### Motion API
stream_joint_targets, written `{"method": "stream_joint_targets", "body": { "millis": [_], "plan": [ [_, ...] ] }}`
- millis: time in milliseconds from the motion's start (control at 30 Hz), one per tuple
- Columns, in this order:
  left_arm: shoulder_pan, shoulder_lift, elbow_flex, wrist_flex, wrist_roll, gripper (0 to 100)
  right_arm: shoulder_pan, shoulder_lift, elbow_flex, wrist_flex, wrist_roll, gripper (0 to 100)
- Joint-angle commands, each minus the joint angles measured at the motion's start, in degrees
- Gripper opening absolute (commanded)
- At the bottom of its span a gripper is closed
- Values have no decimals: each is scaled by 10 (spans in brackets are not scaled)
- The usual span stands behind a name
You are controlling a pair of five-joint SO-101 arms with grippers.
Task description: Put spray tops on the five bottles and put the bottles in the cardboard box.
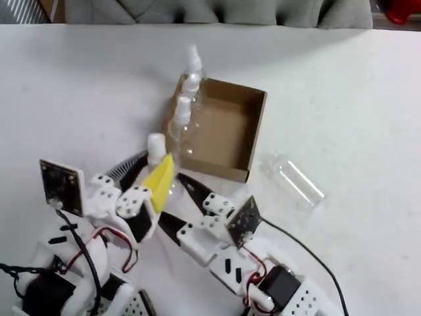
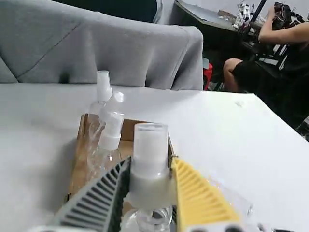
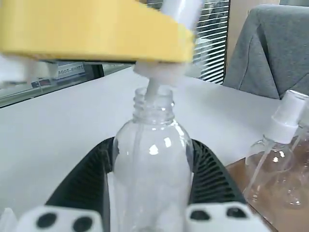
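Firstly, one bench [image 1: 342,85]: white, carrying everything listed below.

One box [image 1: 227,125]: brown cardboard, square, open at the top, set mid-bench.

Two arms, white, based at the near edge of the bench and meeting just in front of the box's near left corner.
- The left gripper [image 2: 149,171] has one grey and one yellow finger [image 2: 198,198]. Its fingers are closed on a top.
- The right gripper [image 3: 150,159] has black fingers [image 3: 82,183]. They are closed round the body of a bottle, which is held upright.

Five bottles, clear plastic with rounded shoulders and a threaded neck.
- Three [image 1: 181,115] stand in the box, leaning at its left wall with their heads above the rim.
- One [image 3: 149,193] is in the right gripper, just outside the box.
- One [image 1: 299,179] lies on its side on the bench to the right of the box, near it but apart.

Four tops counted, white, each with a thin dip tube.
- Three are fitted on the bottles in the box.
- One [image 2: 149,145] is in the left gripper, held over the open neck of the gripped bottle. Its tube is down inside the neck, and its collar is not yet seated on the thread.
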Motion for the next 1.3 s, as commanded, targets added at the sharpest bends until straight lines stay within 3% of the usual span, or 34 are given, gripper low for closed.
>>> {"method": "stream_joint_targets", "body": {
  "millis": [0,233,367,633,1033,1100,1267],
  "plan": [
    [50,-5,-5,26,-9,20,3,-7,-9,-8,0,15],
    [64,-5,-2,33,-10,20,3,-7,-9,-8,0,15],
    [67,-13,-3,59,-51,20,13,-7,-9,-8,0,15],
    [67,-147,61,93,-101,20,39,-7,-11,-13,0,15],
    [63,-154,125,18,-111,22,41,-7,-11,-9,0,15],
    [63,-154,128,21,-120,53,41,-7,-11,-9,0,15],
    [62,-154,126,50,-138,243,41,-7,-11,-9,0,15]
  ]
}}
